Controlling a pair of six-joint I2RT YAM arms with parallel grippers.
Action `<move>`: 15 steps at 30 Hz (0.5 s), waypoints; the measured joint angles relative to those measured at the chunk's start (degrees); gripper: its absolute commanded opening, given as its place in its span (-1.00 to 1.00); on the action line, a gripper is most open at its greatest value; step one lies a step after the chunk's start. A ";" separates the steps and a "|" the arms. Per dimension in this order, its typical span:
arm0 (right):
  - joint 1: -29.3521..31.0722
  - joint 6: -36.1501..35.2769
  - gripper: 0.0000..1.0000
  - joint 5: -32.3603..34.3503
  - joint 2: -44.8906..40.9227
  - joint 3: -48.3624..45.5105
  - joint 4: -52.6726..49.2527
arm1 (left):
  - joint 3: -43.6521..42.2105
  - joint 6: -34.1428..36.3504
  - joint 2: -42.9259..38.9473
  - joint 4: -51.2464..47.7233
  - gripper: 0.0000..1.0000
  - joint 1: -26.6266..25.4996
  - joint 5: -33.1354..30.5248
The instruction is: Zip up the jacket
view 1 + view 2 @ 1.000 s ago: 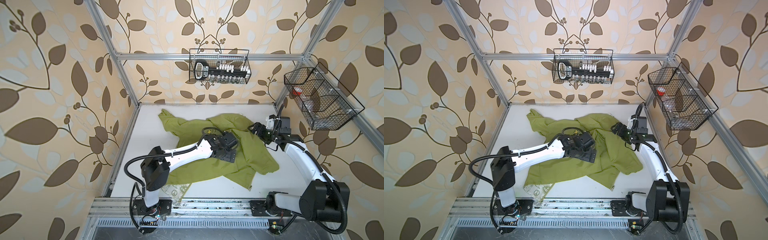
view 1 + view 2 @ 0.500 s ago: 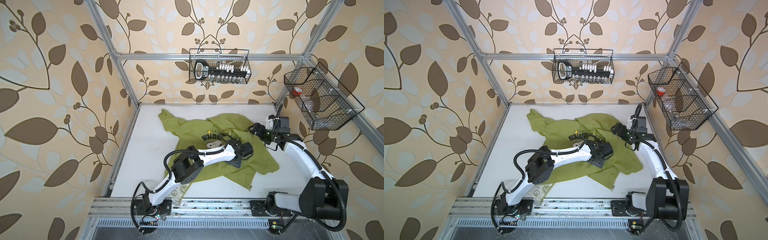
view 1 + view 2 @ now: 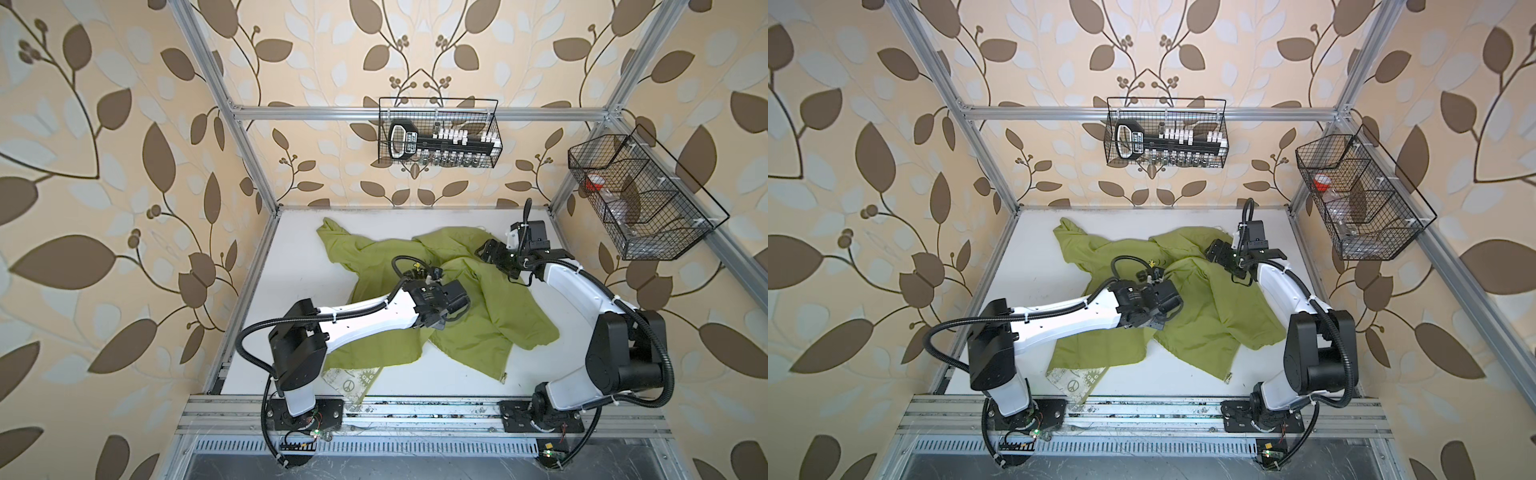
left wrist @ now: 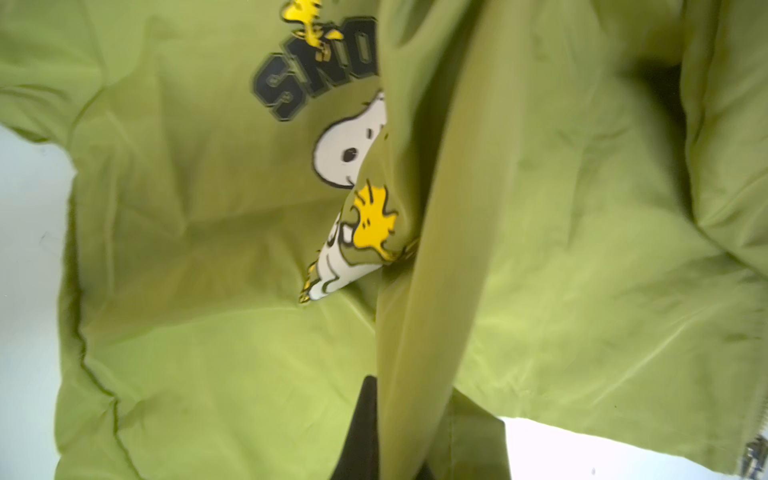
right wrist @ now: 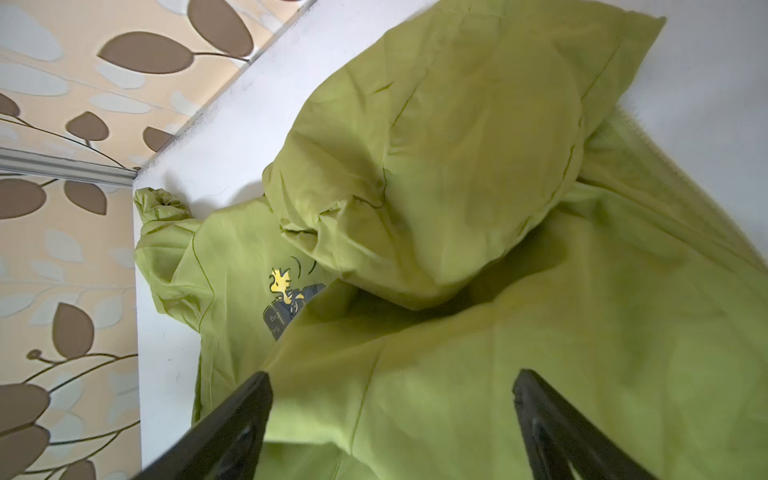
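Observation:
The lime-green jacket (image 3: 498,316) (image 3: 1217,316) lies crumpled across the white table. My left gripper (image 3: 446,321) (image 3: 1160,323) is at its middle, shut on a raised fold of the green fabric. In the left wrist view that fold (image 4: 432,291) runs up from between the jaws (image 4: 399,419) and half covers the Snoopy print (image 4: 345,153). My right gripper (image 3: 483,249) (image 3: 1213,249) hovers open over the jacket's far right part, near the hood (image 5: 457,145); its fingers (image 5: 245,419) hold nothing. A small metal zipper end (image 3: 504,377) shows at the near hem corner.
White printed lining (image 3: 353,380) hangs over the table's front rail. One wire basket (image 3: 438,133) hangs on the back wall and another wire basket (image 3: 636,199) on the right. Aluminium frame posts stand at the table's corners.
My left gripper went from open to shut on the jacket fold. It reached right over the jacket, then came back left with the fabric. The right arm moved a little left and down.

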 measured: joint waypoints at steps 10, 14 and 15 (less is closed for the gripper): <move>-0.17 -0.92 0.82 2.29 8.24 6.03 -1.16 | -10.32 -1.70 -4.33 1.16 -1.00 1.49 -0.74; -0.85 -0.90 0.79 2.34 10.91 7.61 -0.92 | -12.96 -2.14 -8.35 1.90 -1.00 2.89 -0.72; -1.18 -0.85 0.78 2.34 11.56 7.69 -0.83 | -13.57 -2.29 -9.14 2.08 -1.00 3.13 -0.72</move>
